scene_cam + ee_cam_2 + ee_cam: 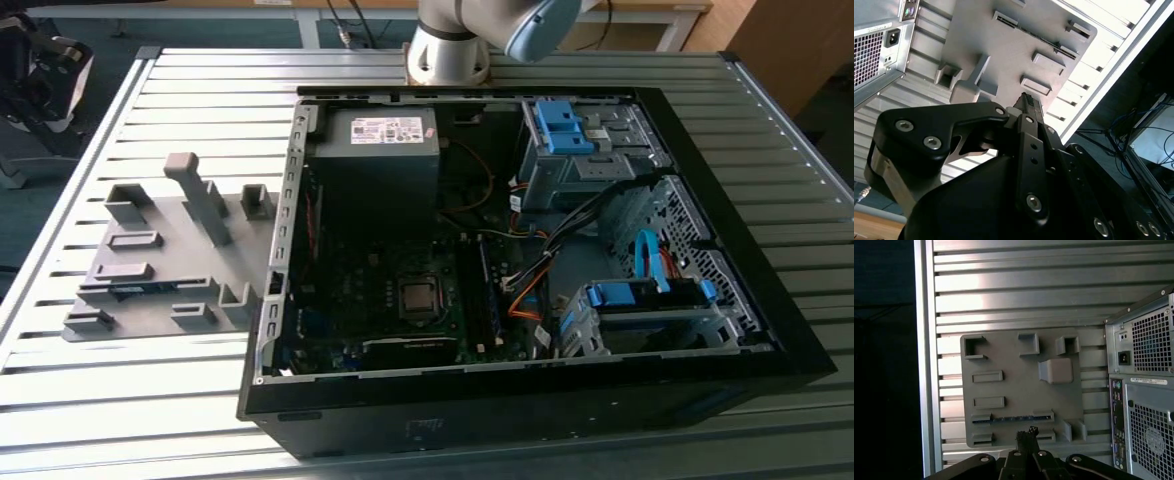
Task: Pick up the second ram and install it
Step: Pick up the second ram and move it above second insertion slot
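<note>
A: Scene, biggest first?
B: Slatted metal table (134,420). Open PC case (400,420) on it. Grey parts tray (174,262) just beside the case, at the exterior view's left.
A: Gripper? Ram?
B: Gripper (1026,432) hangs above the tray, fingers closed, nothing btwn them. The second ram (1014,418), a blue stick, lies in a tray slot, near side, not touching the gripper.

Open computer case (534,410) beside grey holder plate (174,265)
</note>
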Controlling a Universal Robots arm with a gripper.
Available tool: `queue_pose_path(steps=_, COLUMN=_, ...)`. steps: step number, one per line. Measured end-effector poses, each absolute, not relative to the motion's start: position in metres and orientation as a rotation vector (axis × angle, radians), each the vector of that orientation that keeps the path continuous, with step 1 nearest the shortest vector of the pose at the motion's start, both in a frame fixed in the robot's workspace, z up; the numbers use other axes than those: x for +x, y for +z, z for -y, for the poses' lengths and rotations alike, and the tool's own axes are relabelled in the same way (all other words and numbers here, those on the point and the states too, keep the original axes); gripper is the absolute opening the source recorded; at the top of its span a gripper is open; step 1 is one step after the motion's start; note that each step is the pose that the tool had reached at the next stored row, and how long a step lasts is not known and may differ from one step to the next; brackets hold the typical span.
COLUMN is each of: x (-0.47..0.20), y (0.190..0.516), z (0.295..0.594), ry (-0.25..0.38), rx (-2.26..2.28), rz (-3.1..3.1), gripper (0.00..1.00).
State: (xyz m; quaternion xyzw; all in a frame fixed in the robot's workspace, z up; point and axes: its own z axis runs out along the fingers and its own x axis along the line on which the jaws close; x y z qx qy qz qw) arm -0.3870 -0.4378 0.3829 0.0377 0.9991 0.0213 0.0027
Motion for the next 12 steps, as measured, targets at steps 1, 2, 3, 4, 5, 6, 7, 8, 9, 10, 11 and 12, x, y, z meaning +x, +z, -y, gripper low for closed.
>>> queue_pose_path(steps=1, x=-0.3870, y=0.3828, z=0.4378, ry=0.067, rx=0.117, rz=-3.133, gripper=0.11)
queue_pose_path(steps=2, x=-0.3870, y=0.3829, z=0.4378, ry=0.067, rx=0.115, rz=-3.133, gripper=0.11)
queue_pose_path(steps=3, x=-0.3870, y=0.3829, z=0.4378, ry=0.067, rx=0.111, rz=-3.134, gripper=0.11)
queue_pose_path(steps=4, x=-0.3870, y=0.3829, z=0.4378, ry=0.067, rx=0.106, rz=-3.134, gripper=0.11)
queue_pose_path(steps=5, x=-0.3871, y=0.3829, z=0.4378, ry=0.067, rx=0.101, rz=-3.134, gripper=0.11)
queue_pose_path(steps=6, x=-0.3871, y=0.3829, z=0.4378, ry=0.067, rx=0.096, rz=-3.134, gripper=0.11)
queue_pose_path(steps=7, x=-0.3871, y=0.3829, z=0.4378, ry=0.067, rx=0.091, rz=-3.135, gripper=0.11)
queue_pose_path(steps=8, x=-0.3871, y=0.3829, z=0.4378, ry=0.067, rx=0.085, rz=-3.135, gripper=0.11)
queue_pose_path(steps=9, x=-0.3871, y=0.3829, z=0.4378, ry=0.067, rx=0.077, rz=-3.135, gripper=0.11)
queue_pose_path(steps=10, x=-0.3871, y=0.3829, z=0.4378, ry=0.067, rx=0.069, rz=-3.136, gripper=0.11)
queue_pose_path(steps=11, x=-0.3871, y=0.3829, z=0.4378, ry=0.067, rx=0.059, rz=-3.136, gripper=0.11)
queue_pose_path(steps=12, x=-0.3872, y=0.3829, z=0.4379, ry=0.067, rx=0.048, rz=-3.136, gripper=0.11)
